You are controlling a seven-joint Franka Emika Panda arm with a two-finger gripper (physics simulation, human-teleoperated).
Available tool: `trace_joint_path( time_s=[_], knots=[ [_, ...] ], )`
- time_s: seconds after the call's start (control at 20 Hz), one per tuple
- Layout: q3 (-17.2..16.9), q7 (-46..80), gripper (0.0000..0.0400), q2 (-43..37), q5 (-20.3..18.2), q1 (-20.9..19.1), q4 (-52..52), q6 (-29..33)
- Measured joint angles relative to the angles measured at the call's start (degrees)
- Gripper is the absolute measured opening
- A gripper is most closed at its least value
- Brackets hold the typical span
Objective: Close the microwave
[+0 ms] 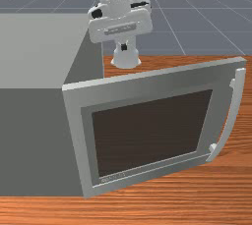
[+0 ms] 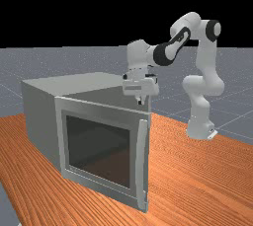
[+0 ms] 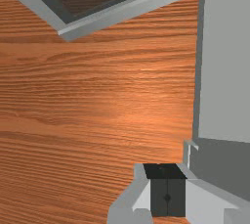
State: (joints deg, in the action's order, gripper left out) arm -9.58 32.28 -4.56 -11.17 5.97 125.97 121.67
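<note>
The microwave point(image 1: 39, 52) lies at the front view's left, and its door point(image 1: 152, 77) stands wide open toward that view's right, with its handle point(image 1: 235, 113) on the free edge. Beyond the door, above its top edge, hangs my gripper point(image 1: 124, 47). In the far view the gripper point(image 2: 141, 101) is just above the top of the door point(image 2: 62, 136), left of the arm's base. Looking down, I see my gripper point(image 3: 167, 189) with both black pads pressed together and nothing between them, beside the microwave body point(image 3: 227, 66); the door point(image 3: 132, 10) lies farther from the fingers.
The wooden table point(image 3: 107, 81) shows between the door and my hand. In the far view the arm's base point(image 2: 200, 127) stands on the table's far side, and the microwave's side wall point(image 2: 42, 126) rises left of the door.
</note>
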Motion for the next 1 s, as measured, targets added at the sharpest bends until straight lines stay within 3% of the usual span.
trace_joint_path(
  time_s=[0.25,0.4,0.55,0.7,1.0],
  knots=[
    [-3.3,1.46,0.0,0.1,-0.27,3.24,-0.71,-0.16],
    [-5.17,3.77,0.0,0.47,-0.37,4.64,-7.42,-0.24],
    [-6.95,6.01,0.0,-0.27,0.33,2.48,-15.28,-0.14],
    [-4.77,6.69,0.0,0.72,0.64,3.47,-23.78,0.76],
    [-0.5,8.61,0.0,9.99,-2.3,8.16,-35.97,5.05]
  ],
)
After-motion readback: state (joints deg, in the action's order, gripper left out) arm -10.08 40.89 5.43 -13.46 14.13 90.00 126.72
